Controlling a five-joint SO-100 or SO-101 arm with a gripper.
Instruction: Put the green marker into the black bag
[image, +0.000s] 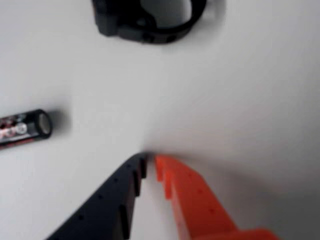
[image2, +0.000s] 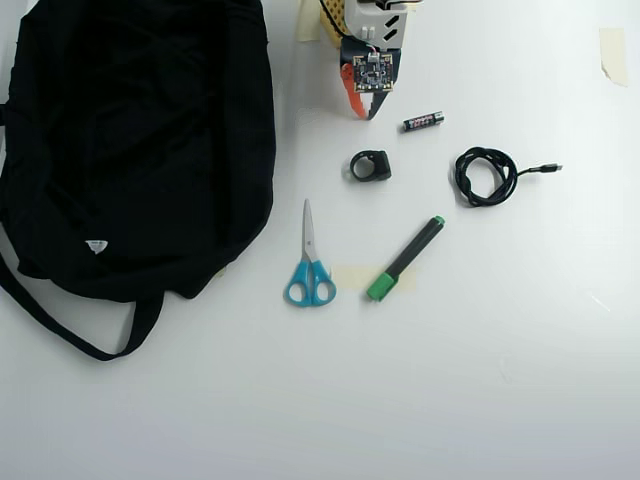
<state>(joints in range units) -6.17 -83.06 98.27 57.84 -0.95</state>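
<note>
Overhead, end effector nearly closed, empty — green marker well apart, black bag left.

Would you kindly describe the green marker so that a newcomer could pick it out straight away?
In the overhead view, start at the black bag filling the left side and look right, past the blue-handled scissors. The green marker lies slanted beside them, below the coiled cable. It alone has a slim black barrel with a bright green cap.
</note>
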